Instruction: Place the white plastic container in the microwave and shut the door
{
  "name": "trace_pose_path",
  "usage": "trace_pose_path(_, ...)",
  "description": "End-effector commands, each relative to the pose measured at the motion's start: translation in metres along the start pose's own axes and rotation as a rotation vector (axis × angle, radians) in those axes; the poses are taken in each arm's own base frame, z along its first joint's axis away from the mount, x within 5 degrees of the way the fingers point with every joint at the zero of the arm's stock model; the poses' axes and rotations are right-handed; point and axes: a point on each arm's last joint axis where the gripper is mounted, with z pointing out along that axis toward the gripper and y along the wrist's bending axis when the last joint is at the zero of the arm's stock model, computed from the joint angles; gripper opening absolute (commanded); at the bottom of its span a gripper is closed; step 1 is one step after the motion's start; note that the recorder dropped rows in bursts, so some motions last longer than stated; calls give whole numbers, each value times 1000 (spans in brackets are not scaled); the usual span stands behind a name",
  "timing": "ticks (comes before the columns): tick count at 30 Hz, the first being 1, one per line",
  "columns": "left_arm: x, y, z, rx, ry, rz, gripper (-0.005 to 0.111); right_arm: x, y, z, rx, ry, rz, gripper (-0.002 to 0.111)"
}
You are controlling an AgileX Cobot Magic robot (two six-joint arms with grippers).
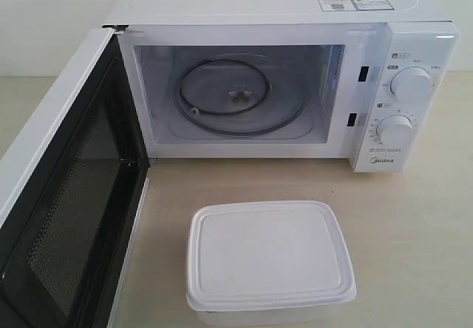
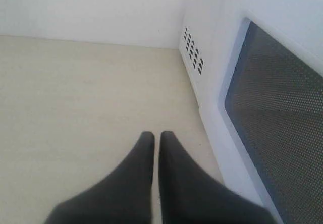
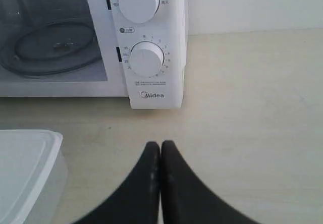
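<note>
In the exterior view the microwave stands along the table's far edge, its door swung wide open toward the left edge. The white plastic container sits lidded by the near edge, in front of the cavity. In the left wrist view the left gripper hangs over bare tabletop beside the door's outer face, jaws pressed together. In the right wrist view the right gripper, jaws likewise together, hangs before the knobs, near a corner of the container.

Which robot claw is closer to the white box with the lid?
Right. The right gripper hangs close beside the white plastic container. The left gripper is on the outer side of the open door, with no container in its view.
</note>
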Motion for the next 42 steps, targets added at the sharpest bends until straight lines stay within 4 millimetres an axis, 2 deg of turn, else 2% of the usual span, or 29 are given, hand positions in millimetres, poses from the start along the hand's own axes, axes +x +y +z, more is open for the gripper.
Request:
trace_pose_path(1, 1, 0, 0, -2, -2, 2, 4, -1, 0, 0, -2, -20, -7, 0)
trace_pose_path(3, 1, 0, 0, -2, -2, 2, 4, -9, 1, -1, -16, -105, -7, 0)
trace_pose_path(4, 1, 0, 0, -2, -2, 2, 4, -20, 3, -3, -36, -224, -7, 0)
trace_pose_path(7, 1, 0, 0, -2, -2, 2, 4, -34, 6, -7, -64, -387, 1, 0)
trace_pose_path(10, 1, 0, 0, -2, -2, 2, 4, -34, 4, -9, -38, -252, 9, 0)
trace_pose_path(12, 1, 0, 0, -2, -2, 2, 4, -43, 4, -12, -19, -147, 24, 0)
trace_pose_path(20, 1, 0, 0, -2, -2, 2, 4, -73, 8, -17, -69, -390, 51, 0)
trace_pose_path(26, 1, 0, 0, -2, -2, 2, 4, -86, 10, -24, -98, -552, 50, 0)
trace_pose_path(42, 1, 0, 0, -2, -2, 2, 4, -90, 11, -26, -108, -600, 53, 0)
